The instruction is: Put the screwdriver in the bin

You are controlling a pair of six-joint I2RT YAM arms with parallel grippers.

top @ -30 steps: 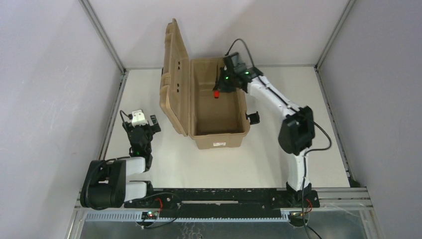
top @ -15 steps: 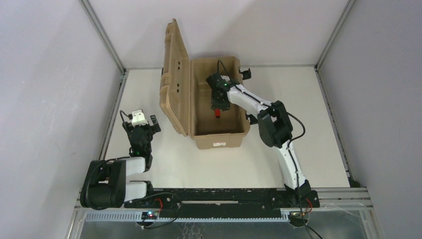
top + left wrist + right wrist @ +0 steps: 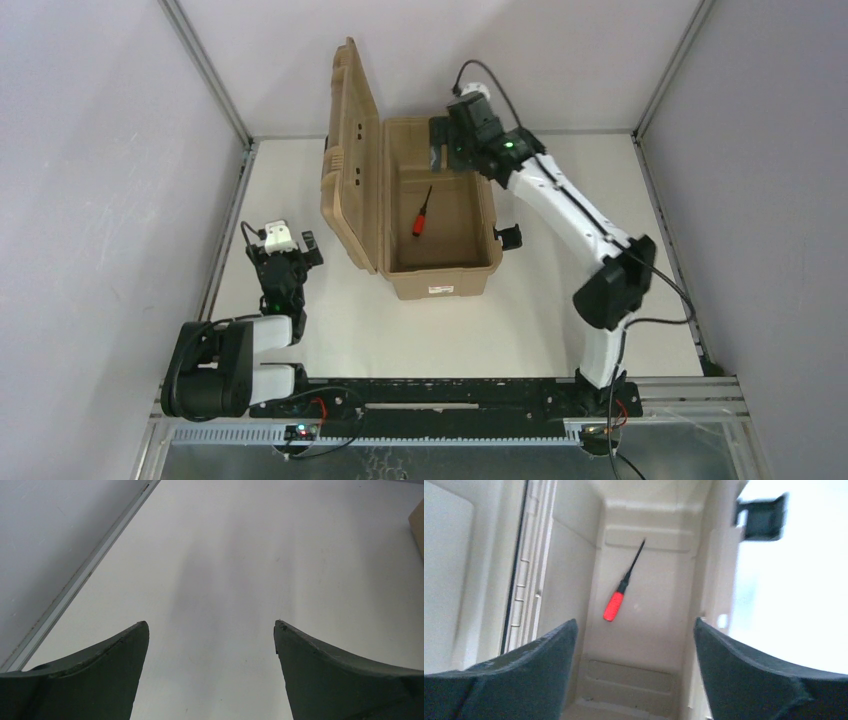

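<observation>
**A:** Start at the left. What is that arm doing?

**B:** Very little. The left gripper (image 3: 211,624) sits low over bare worktop (image 3: 330,320), well apart from the box. Its jaws stand wide apart with nothing between them.

**A:** And moving right?

**B:** The ribbed lid (image 3: 352,150) stands swung up on the left side of the bin (image 3: 440,280), so the inside is open to view. A white label (image 3: 443,290) marks the near wall, and a black latch (image 3: 510,237) hangs on the right wall.

**A:** Where is the screwdriver (image 3: 423,212)?

**B:** On the floor of the bin, roughly mid-length and nearer the lid side. It lies at a slant, red handle toward the near end and shaft toward the far end. Nothing touches it.

**A:** And the right arm?

**B:** The right gripper (image 3: 634,621) hovers above the far end of the bin, looking down its length. Its jaws are spread and hold nothing, and the wrist view shows the screwdriver (image 3: 624,582) lying well below them.

**A:** So which step is this?

**B:** I judge the placing itself to be done, since the tool rests inside and is free of the jaws. What remains is clearing the arm away.

**A:** What does that call for?

**B:** Lift straight up first, then swing back toward the base. The jaws should stay above the right wall and its latch so the box isn't nudged.
</observation>
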